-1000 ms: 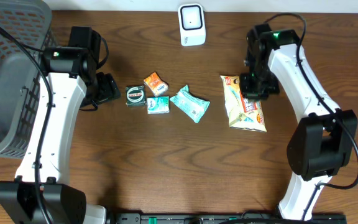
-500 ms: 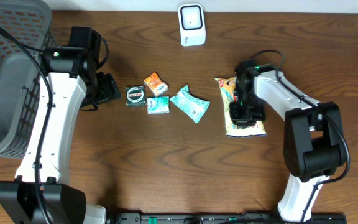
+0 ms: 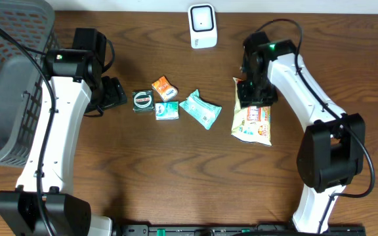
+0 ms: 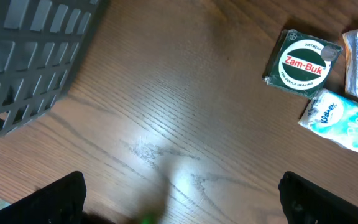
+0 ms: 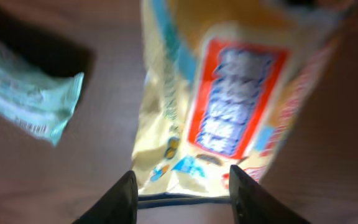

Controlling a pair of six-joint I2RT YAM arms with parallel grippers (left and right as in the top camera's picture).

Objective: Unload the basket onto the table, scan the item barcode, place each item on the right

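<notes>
The item, a yellow snack bag (image 3: pixel 253 123) with a red label, lies on the table right of centre. It fills the right wrist view (image 5: pixel 229 106), blurred. My right gripper (image 3: pixel 252 97) hovers over the bag's far end. Its jaws (image 5: pixel 184 194) stand apart, and the bag's crimped edge lies between the two black fingers. The white barcode scanner (image 3: pixel 202 26) stands at the table's back edge, facing the front. My left gripper (image 3: pixel 119 93) is open over bare wood on the left, with nothing between its fingers (image 4: pixel 182 200).
A green Zam-Buk tin (image 3: pixel 142 99), an orange packet (image 3: pixel 163 87), a small tissue pack (image 3: pixel 167 110) and a teal wipes pack (image 3: pixel 201 109) lie mid-table between the arms. A grey basket (image 3: pixel 5 78) fills the far left.
My right gripper moved from over the bag's middle back to its far end and its jaws opened. The bag shifted and turned slightly left. The left arm stayed still.
</notes>
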